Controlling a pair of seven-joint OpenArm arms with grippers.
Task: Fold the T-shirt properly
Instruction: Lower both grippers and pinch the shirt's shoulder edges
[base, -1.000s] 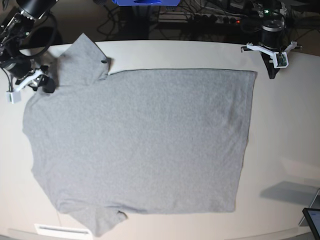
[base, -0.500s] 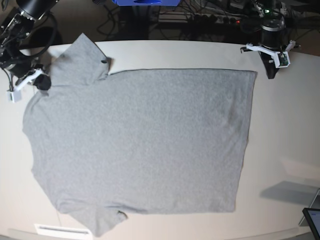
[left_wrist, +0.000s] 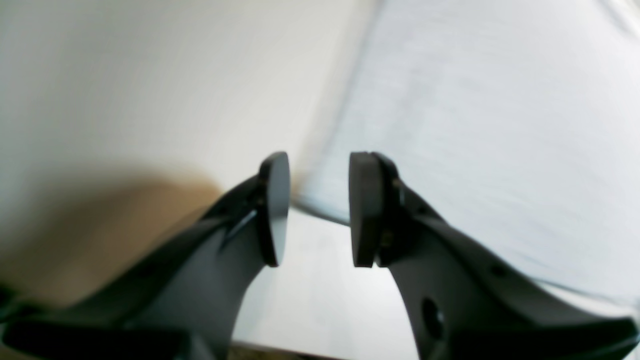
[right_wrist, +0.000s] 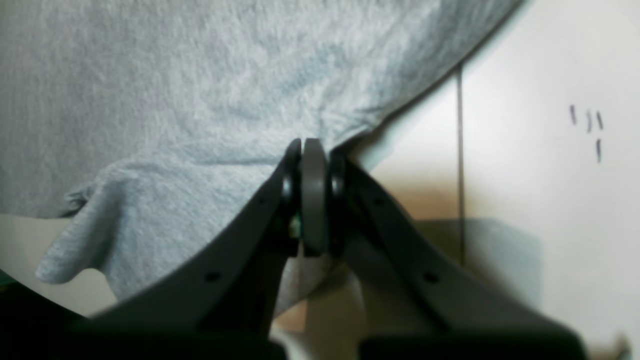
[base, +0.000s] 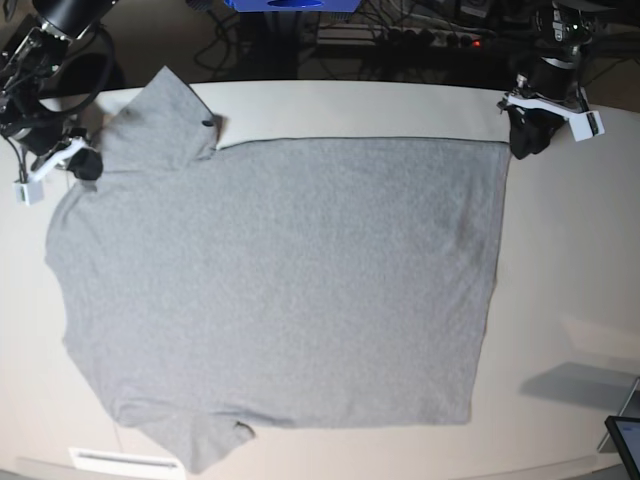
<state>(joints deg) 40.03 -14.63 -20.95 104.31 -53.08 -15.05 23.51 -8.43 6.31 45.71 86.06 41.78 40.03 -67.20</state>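
Lying flat on one pale, smooth table (base: 560, 260) is a single T-shirt (base: 280, 290), heather-grey, softly fuzzy knit, plain side up, with two short sleeves. Two dark grippers work at its far edge. The right gripper (right_wrist: 312, 195) has its jaws pressed together, pinching a fold of fabric near the upper sleeve. The left gripper (left_wrist: 317, 210) stands with jaws spread over the hem corner, its rounded pads (left_wrist: 276, 207) holding nothing.

Pale beige table (base: 560, 260), dark cable-strewn background behind, blue object (base: 290, 4) at top
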